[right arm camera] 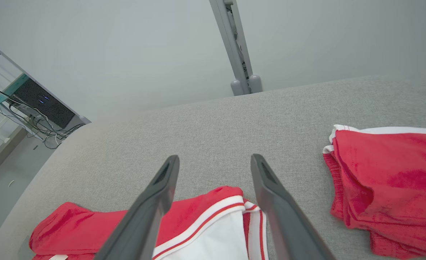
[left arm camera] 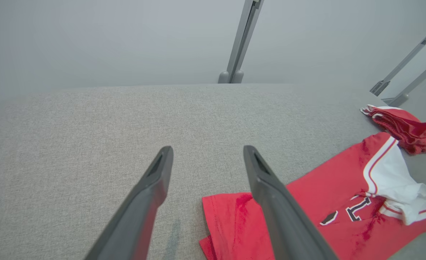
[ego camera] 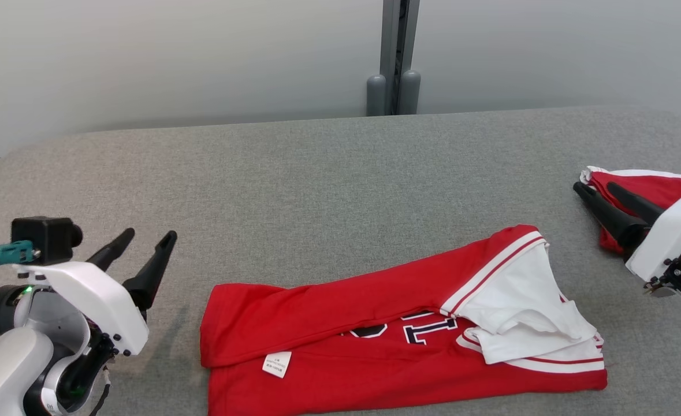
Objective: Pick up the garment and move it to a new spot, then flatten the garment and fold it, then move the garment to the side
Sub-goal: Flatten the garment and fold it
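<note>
Jaws of your left gripper [ego camera: 149, 234] and right gripper [ego camera: 594, 187] stand wide open, empty; the garment [ego camera: 375, 300] lies between them (lengthwise left-to-right), 1 end near each.

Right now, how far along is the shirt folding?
Done: the red jersey lies on the grey table with one long side folded over. In hand: nothing; left pincer and right pincer hover open, off it. Left: finish folding, move it aside.
</note>
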